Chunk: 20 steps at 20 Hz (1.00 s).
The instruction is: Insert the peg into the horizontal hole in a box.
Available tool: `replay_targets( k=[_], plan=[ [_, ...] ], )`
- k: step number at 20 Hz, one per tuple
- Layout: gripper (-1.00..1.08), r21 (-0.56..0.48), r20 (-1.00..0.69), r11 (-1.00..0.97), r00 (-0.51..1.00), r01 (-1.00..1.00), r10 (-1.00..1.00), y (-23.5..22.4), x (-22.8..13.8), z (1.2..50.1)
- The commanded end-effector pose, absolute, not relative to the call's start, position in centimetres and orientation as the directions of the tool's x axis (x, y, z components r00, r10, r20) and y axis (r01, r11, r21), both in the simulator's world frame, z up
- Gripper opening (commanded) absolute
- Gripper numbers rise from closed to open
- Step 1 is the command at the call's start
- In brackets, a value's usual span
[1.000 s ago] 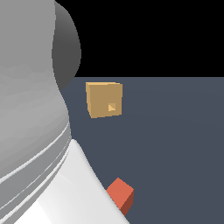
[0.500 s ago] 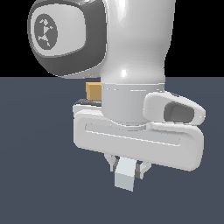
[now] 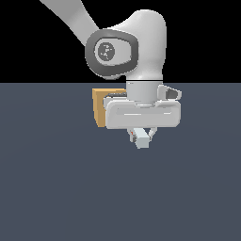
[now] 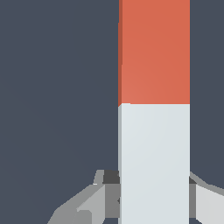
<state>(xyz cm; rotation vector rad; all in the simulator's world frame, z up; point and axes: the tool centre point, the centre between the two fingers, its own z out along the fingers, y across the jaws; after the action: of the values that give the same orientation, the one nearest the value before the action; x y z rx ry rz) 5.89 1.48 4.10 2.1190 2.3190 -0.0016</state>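
End effector [image 3: 141,137] pointed down over the dark grey surface [image 3: 56,188], fingers narrow and clamped on the peg [image 4: 154,109]. In the wrist view the peg ran straight out from between the fingers [image 4: 83,205]: pale grey-white half nearest the grip, orange-red half at the far end, colour split clean across the bar. Finger pads sat against both long sides of the pale half.

In the exterior view only a small stub of the peg showed under the palm, pale with a sliver of red on the exterior view's left edge; the rest was foreshortened. Whether the peg touched the surface or hung above it, can't tell.

Box [image 3: 100,107] stood on the surface behind the hand, toward the exterior view's left. Only its tan left portion was visible; the palm block covered the rest. Hole wasn't visible in either view, hidden by the hand. Peg and box were apart, peg nearer the camera.

No readable brand, label or text anywhere. Only marking was a round emblem of pale dots on the dark joint cap [image 3: 107,51], not legible as writing.
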Motion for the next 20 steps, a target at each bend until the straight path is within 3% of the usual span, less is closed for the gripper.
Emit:
replay_targets(
  k=[1,8,20],
  plan=[
    [-1.00,0.001,-0.001,0.180,-0.180,0.984,0.984,5.0,5.8,4.4],
    [-1.00,0.000,0.000,0.315,-0.315,0.949,0.949,10.3,4.8,4.7],
    [-1.00,0.000,-0.001,0.325,-0.325,0.946,0.946,10.5,4.6,4.8]
  ],
)
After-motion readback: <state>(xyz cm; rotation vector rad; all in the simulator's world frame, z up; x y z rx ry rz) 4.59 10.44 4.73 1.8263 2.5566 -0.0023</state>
